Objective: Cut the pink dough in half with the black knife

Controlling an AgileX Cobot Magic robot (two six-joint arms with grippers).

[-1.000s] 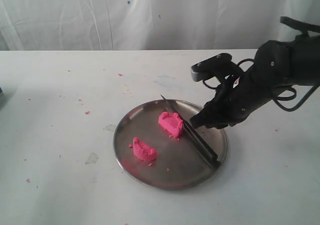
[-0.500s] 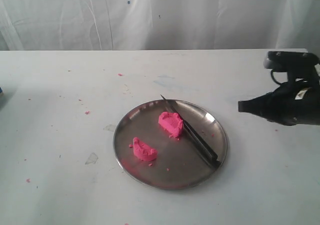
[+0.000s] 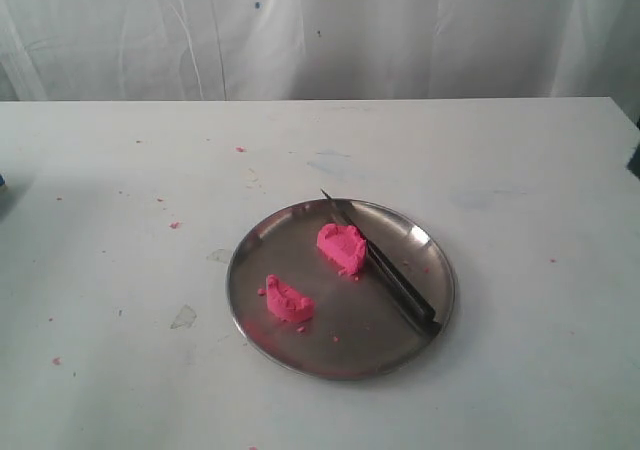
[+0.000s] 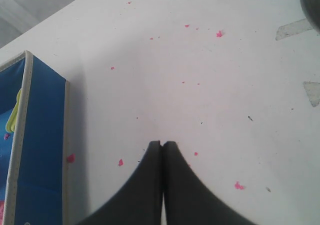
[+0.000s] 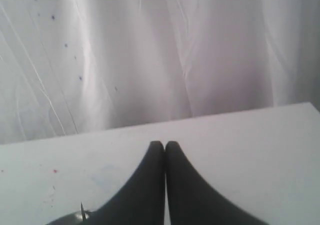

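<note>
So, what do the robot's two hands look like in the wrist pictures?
The left hand has two matte black fingers, broad at the base and curving in to narrow, rounded tips. The right hand has the same black, tapering shape. No cables, markings or labels show; the arms themselves are hardly in view.

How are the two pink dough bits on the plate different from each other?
The farther dough piece looks bigger and chunkier; the nearer dough piece looks smaller and lower. The farther one lies right beside the black knife, seemingly touching it; the nearer one sits alone, apart from it. Both are bright pink and rest on the steel plate.
</note>
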